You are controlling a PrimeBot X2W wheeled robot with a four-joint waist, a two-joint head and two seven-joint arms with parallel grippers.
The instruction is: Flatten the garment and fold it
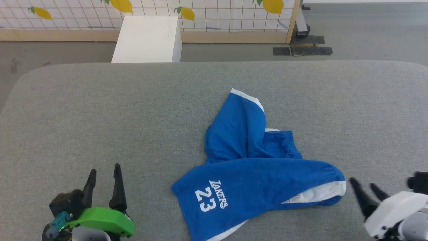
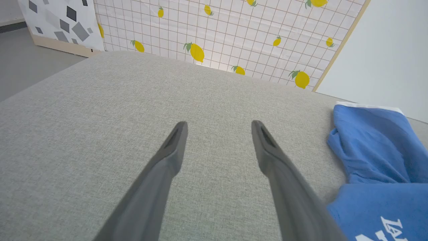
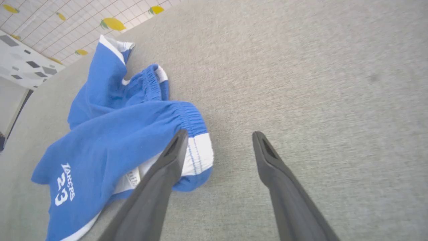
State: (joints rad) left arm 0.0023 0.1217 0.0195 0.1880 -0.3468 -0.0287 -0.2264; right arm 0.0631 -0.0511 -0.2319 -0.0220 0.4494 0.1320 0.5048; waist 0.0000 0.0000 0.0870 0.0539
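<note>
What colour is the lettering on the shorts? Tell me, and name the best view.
White lettering on the royal blue garment; the head view shows it best.

You had bright, even, diffuse light, with only a faint soft shadow beneath the shorts (image 3: 117,134). Your right gripper (image 1: 361,184) looked slightly blurred in the head view; both wrist views bowed toward their edges.

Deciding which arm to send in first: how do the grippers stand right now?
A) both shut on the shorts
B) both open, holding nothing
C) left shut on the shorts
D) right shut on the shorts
B: the left gripper stands open over the bare grey surface, and the right gripper is open just right of the shorts, with nothing between its fingers.
</note>
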